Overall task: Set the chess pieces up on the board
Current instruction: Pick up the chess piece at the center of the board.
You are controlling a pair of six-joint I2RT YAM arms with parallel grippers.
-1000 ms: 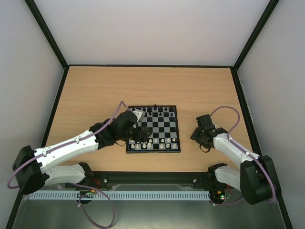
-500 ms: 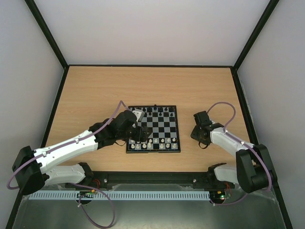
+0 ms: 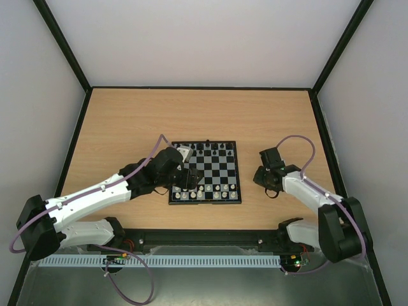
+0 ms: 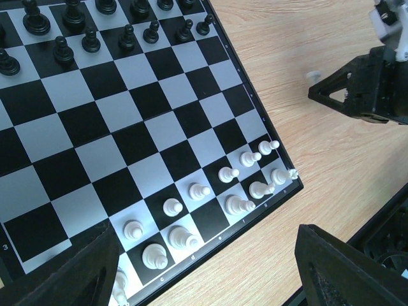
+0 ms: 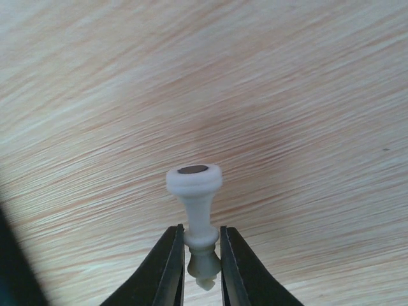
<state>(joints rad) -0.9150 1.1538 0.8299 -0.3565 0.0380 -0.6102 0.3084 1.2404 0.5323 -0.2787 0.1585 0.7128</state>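
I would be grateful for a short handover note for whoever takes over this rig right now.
Left gripper: open, empty, over the board, near-left part.
Right gripper: shut on a white piece, over bare table right of the board.
Done: black pieces stand along the far rows, white pieces along the near rows.
Left: place the held piece; one white back-row square looks empty, probably its spot. The left arm hides part of the board's left side.
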